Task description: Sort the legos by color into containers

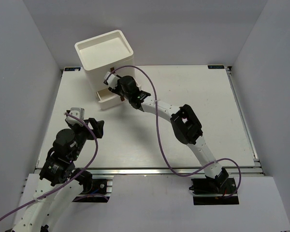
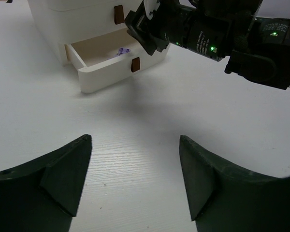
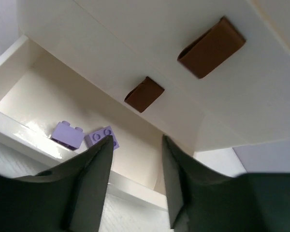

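Observation:
The white drawer unit (image 1: 104,52) stands at the table's far left, its bottom drawer (image 1: 105,97) pulled out. Two light purple legos (image 3: 67,134) (image 3: 103,137) lie inside that drawer; they also show in the left wrist view (image 2: 122,50). My right gripper (image 1: 112,83) hovers over the open drawer's front, just below the closed drawers' brown handles (image 3: 144,94); its jaws (image 3: 137,145) are open and empty. My left gripper (image 1: 87,121) is open and empty (image 2: 135,145) above bare table, well short of the unit. No green legos are in view.
The unit's tray top (image 1: 128,46) looks empty. The right arm (image 1: 186,125) stretches diagonally across the table's middle toward the unit. Grey walls close in the table on the left, back and right.

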`<control>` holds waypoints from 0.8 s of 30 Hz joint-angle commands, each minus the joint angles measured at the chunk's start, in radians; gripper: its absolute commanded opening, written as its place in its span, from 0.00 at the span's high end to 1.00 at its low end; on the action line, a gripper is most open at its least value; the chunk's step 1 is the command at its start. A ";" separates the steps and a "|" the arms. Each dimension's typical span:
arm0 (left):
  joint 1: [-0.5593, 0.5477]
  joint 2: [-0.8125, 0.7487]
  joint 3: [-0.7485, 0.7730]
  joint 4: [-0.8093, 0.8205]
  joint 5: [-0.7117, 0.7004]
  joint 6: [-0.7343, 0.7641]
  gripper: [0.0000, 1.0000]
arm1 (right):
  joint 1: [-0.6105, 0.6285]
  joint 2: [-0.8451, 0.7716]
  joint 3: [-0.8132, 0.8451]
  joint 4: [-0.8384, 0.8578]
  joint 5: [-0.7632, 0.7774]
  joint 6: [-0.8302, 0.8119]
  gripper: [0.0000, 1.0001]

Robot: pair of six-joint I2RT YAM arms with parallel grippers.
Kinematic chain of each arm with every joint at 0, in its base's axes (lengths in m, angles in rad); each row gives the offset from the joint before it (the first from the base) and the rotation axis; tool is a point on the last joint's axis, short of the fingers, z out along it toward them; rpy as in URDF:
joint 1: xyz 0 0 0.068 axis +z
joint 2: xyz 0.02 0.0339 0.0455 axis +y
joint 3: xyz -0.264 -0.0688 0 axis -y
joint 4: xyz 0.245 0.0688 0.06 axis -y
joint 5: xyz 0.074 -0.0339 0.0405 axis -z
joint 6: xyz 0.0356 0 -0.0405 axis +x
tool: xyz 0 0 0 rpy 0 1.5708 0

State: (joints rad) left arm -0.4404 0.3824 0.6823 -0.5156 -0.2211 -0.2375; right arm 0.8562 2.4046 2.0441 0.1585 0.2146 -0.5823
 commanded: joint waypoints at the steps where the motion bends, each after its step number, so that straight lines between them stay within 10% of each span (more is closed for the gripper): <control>1: 0.005 0.009 -0.009 0.015 0.029 0.006 0.20 | -0.006 -0.044 -0.038 0.044 0.017 0.065 0.52; 3: 0.005 0.022 -0.024 0.041 0.058 0.010 0.37 | -0.019 -0.137 -0.106 0.006 0.002 0.123 0.95; 8: 0.005 0.125 -0.036 0.115 0.182 0.010 1.00 | -0.081 -0.418 -0.293 -0.296 -0.536 0.341 1.00; 11: 0.005 0.264 -0.012 0.164 0.256 -0.011 1.00 | -0.149 -0.655 -0.477 -0.497 -1.056 0.265 0.92; 14: 0.005 0.482 0.054 0.213 0.299 -0.008 0.90 | -0.187 -0.819 -0.619 -0.690 -1.266 0.112 0.71; 16: 0.005 0.680 0.098 0.229 0.315 0.015 0.84 | -0.195 -0.898 -0.686 -0.801 -1.233 -0.008 0.72; 19: 0.005 0.944 0.215 0.224 0.292 0.069 0.69 | -0.229 -1.089 -0.860 -0.674 -1.091 0.045 1.00; 24: 0.005 1.217 0.382 0.262 0.082 0.119 0.68 | -0.259 -1.381 -1.119 -0.458 -0.917 0.140 1.00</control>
State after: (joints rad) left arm -0.4404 1.5410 0.9821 -0.2909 -0.0044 -0.1715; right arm 0.6151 1.1011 1.0241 -0.4103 -0.7891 -0.4835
